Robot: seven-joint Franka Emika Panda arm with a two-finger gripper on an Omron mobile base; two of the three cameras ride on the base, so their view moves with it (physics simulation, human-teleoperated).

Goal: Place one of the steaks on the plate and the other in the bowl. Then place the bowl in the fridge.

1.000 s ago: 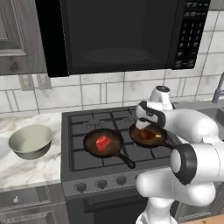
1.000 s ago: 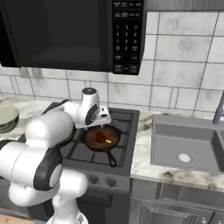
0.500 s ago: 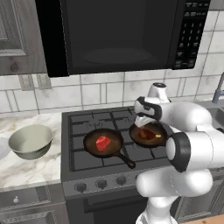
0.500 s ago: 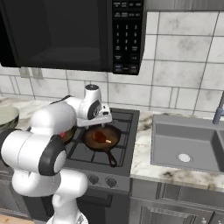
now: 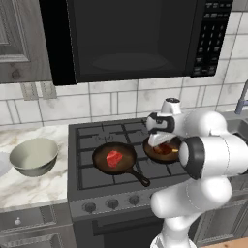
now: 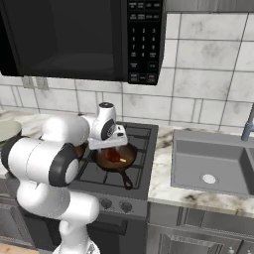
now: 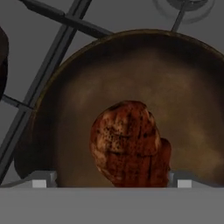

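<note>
claw [image 7: 112, 181]: jaws spread wide, nothing between them; hangs over the right pan, centre-right in the left base view [image 5: 158, 140]; tips at the bottom edge of the hand view, one either side of the brown steak, contact with it can't be told
brown steak [image 7: 129, 148]: darker grilled piece lying in the right pan [image 7: 131, 87], lower centre of hand view; partly hidden under the claw in the left base view [image 5: 164, 149]
red steak [image 5: 114, 158]: bright red chunk in the left pan [image 5: 115, 159], centre of the left base view, apart from the claw
bowl [image 5: 34, 156]: pale, upright, on the marble surface [image 5: 29, 186] at left of the left base view, beside the stove [image 5: 121, 164]
plate [image 5: 2, 163]: pale sliver at the far left edge, just beside the bowl
sink [image 6: 213, 166]: right of the right base view, set in the surface
microwave [image 5: 131, 38]: dark, above the stove, top of frame
</note>
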